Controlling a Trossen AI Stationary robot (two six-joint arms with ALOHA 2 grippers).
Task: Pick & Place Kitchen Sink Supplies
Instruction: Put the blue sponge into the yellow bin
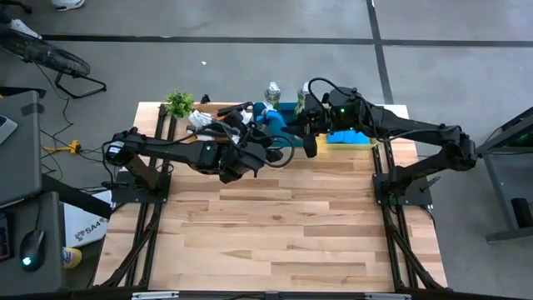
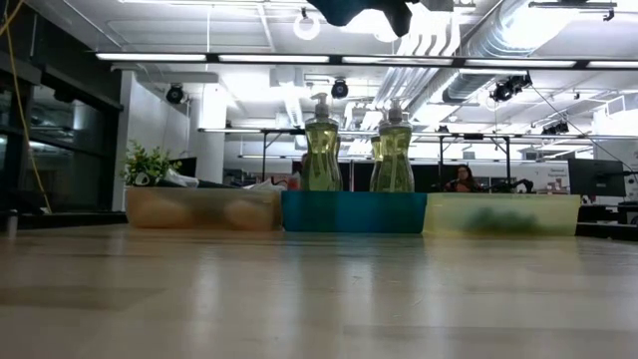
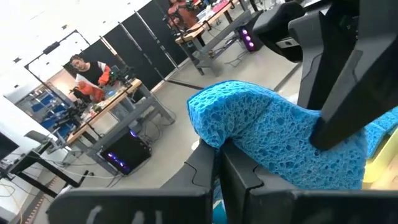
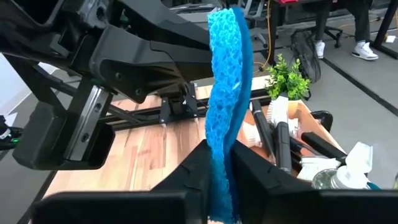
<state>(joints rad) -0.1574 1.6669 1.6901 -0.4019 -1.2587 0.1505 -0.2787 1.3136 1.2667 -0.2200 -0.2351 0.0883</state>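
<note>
Overhead, table-level, two wrist close-ups — shared sponge [image 3: 273,134]

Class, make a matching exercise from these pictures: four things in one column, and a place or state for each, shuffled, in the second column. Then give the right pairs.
Things:
1. sponge
2. soap bottles
3. potted plant
4. brushes

Places or states:
A. far left corner of the table
B. pinched between both tools
C. standing in the blue bin
D. lying in the bin beside the plant

Pairs: 1-B, 2-C, 3-A, 4-D
</note>
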